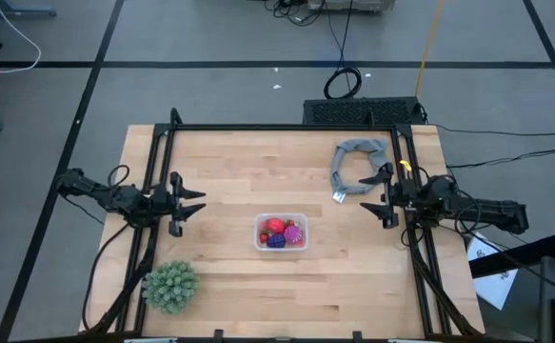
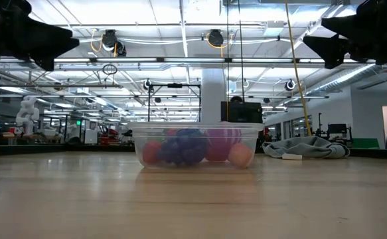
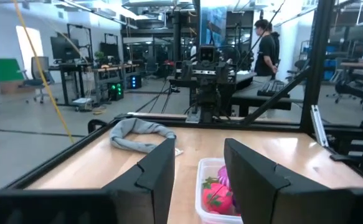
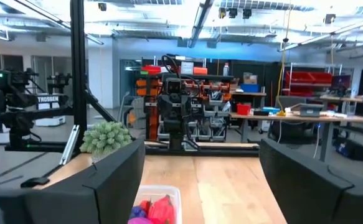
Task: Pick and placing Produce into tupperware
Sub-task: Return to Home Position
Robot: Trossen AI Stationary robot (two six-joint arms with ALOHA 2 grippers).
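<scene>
The clear tupperware tub stands on its base mid-table, also in the low view. Inside lie the produce pieces: a red one, a magenta one, a dark purple one; the low view shows the purple fruit and magenta fruit against the near wall. My left gripper hovers open at the table's left side, well clear of the tub; its fingers frame the tub. My right gripper hovers open at the right side, raised above the table.
A big green succulent plant sits near the front-left corner, also in the right wrist view. A grey cloth ring lies at the far right, close to my right gripper. A dark frame borders the table. A person stands in the room beyond.
</scene>
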